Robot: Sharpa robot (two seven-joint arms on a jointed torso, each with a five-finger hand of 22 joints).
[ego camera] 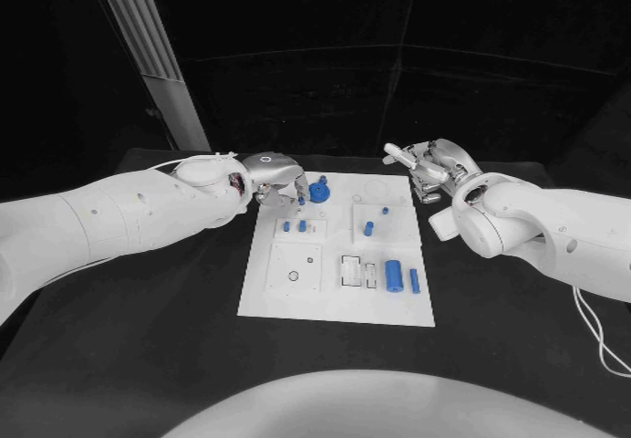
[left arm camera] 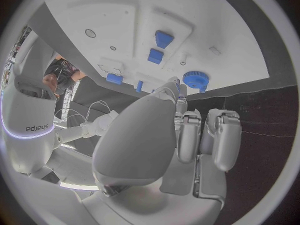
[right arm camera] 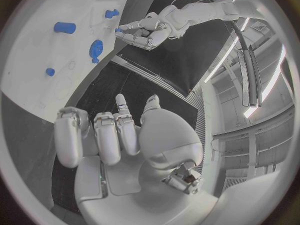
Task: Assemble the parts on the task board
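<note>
The left robot hand (ego camera: 275, 179) hovers at the task board's (ego camera: 336, 306) far-left corner, apparently pinching a small blue piece; the blue gear (ego camera: 322, 192) lies just beside it. The right robot hand (ego camera: 428, 166) hangs released.

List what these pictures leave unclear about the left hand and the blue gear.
- Head view: the left hand covers part of the blue gear; contact cannot be told.
- Left wrist view: its fingers show near the gear; contact cannot be told.
- Right wrist view: gear too small to judge seating on the task board.

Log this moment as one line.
left hand: over task board far edge, at blue gear, grasp unclear | right hand: open, off board | stage: assembly unfinished
</note>
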